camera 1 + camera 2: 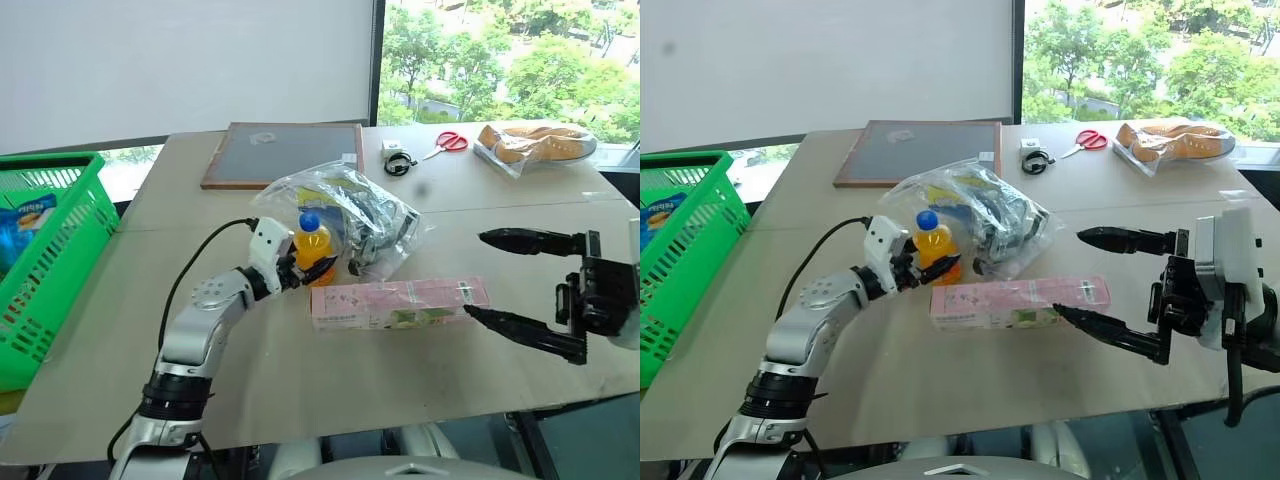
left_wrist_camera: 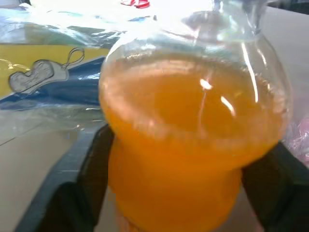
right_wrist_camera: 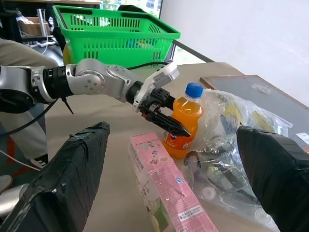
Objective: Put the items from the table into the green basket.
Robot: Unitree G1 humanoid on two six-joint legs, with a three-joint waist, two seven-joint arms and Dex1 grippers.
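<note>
Between the two black fingers of my left gripper (image 1: 312, 270) stands the small orange-juice bottle (image 1: 313, 247), upright on the table (image 1: 300, 380), blue cap up, its long axis vertical. One finger lies on each side of its lower body; from the left wrist camera the pads look to be right against the plastic, but I cannot tell whether they are truly clamped on it or just bracketing it, so I would not count it as held yet. The gripper comes in nearly level, so the fingers cross the bottle's axis squarely, which is what a lift wants.

Just beyond the fingertips, on the far side of the bottle, slumps the clear plastic bag (image 1: 360, 215), touching or nearly touching it. Just past the bottle toward my right arm lies the long pink carton (image 1: 398, 303), flat, its long axis running across the table.

My right gripper (image 1: 525, 285) hangs beyond the carton's far end, fingers wide apart, nothing between them.

Well behind my left arm, at the table's left edge, sits the green basket (image 1: 70, 250). I judge the left arm nearer both bottle and basket.
</note>
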